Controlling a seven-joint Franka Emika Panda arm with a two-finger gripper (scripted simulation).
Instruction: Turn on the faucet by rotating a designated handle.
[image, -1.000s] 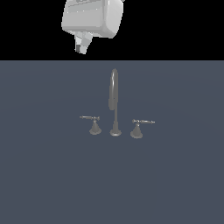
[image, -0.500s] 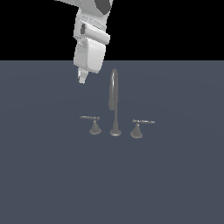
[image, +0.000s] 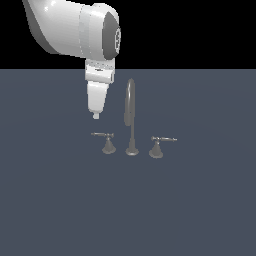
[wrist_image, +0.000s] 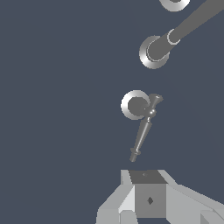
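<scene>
Faucet (image: 131, 120): one spout, two lever handles; one gripper (image: 96, 116) above.

Under me lies a plain bench (image: 60, 210), a flat slate-blue surface with no markings, running to a straight far edge in the exterior view. Past that edge there is only a black backdrop (image: 200, 30). My wrist view is filled by the same slate-blue bench.

The grey metal faucet (image: 131, 117) stands upright mid-tabletop, a tall thin curved spout on a small round base. Its handle (image: 104, 139), a thin horizontal rod on a flared cone base, sits just beside the spout base.
</scene>
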